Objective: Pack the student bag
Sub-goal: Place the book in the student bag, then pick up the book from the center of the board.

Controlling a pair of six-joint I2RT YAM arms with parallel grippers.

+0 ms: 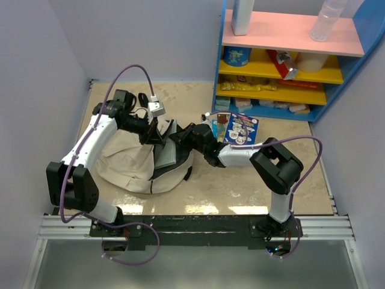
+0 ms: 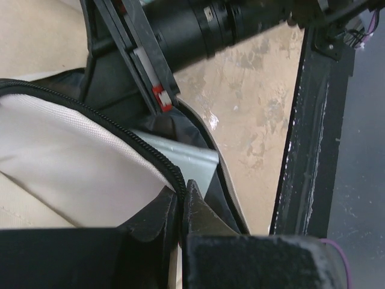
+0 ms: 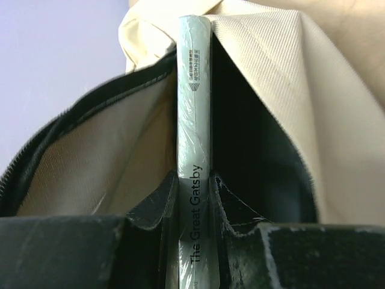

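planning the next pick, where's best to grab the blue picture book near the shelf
Probably the right long edge of the blue picture book, coming over the bare table beside it: it lies flat and thin, so only an edge offers a pinch, and the shelf crowds its far end.

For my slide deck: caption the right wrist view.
Right end effector holds The Great Gatsby paperback in the mouth of the open student bag.

spine of book (image 3: 194, 120) cut off at bottom edge, its small print unreadable, student bag (image 3: 283, 90) interior dark
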